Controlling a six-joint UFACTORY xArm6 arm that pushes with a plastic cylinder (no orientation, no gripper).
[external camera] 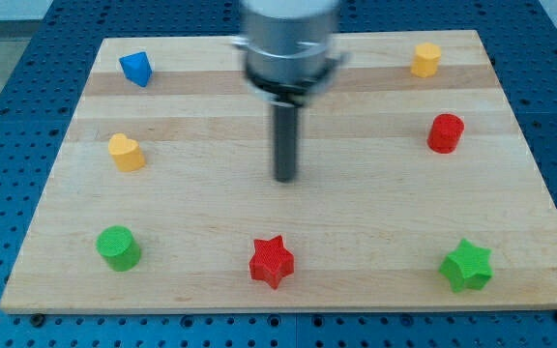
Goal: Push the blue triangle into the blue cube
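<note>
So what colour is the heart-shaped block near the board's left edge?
Yellow: the yellow heart-shaped block shows plainly in the camera view, the only one.

Yellow heart (126, 152) near the view's left side of the wooden board (375, 203), green round block (119, 247) below it. Red star (272, 261) at the bottom middle, green star (467, 266) at the bottom right. Yellow block (426, 59) at the top right, red round block (445, 132) just below it.

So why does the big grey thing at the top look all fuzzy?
In the camera view, the arm's grey body is moving over the board and looks blurred; my tip is a bit soft too. The blue triangle and red star look sharper, with small soft shadows.
</note>
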